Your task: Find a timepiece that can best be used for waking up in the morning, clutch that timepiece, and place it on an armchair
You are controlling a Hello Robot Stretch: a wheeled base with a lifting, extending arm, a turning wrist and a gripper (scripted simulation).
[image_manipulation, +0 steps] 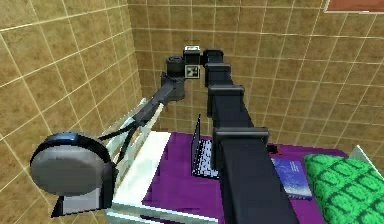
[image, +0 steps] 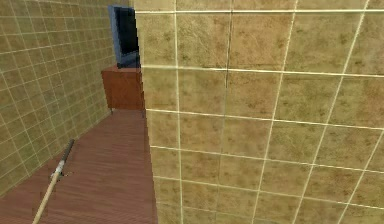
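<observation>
In the arm side view the dark arm (image_manipulation: 235,125) rises from the bottom edge over a bed with a purple cover (image_manipulation: 175,175). The gripper (image_manipulation: 120,132) reaches down and left from the white marker squares (image_manipulation: 192,62). Its thin fingers (image_manipulation: 143,108) end at a large round grey thing with a dark rim (image_manipulation: 70,165) by the bed's near left corner. Its shape does not tell me whether this is a timepiece. I cannot tell whether the gripper holds anything.
On the bed lie an opened laptop (image_manipulation: 205,152), a blue book (image_manipulation: 290,178) and a green pillow (image_manipulation: 345,185). Tiled walls stand behind. In the forward view a tiled wall (image: 270,120) is close on the right. Left of it a wooden floor (image: 105,165) with a long stick (image: 55,180) leads to a wooden cabinet (image: 122,88) and a dark screen (image: 125,35).
</observation>
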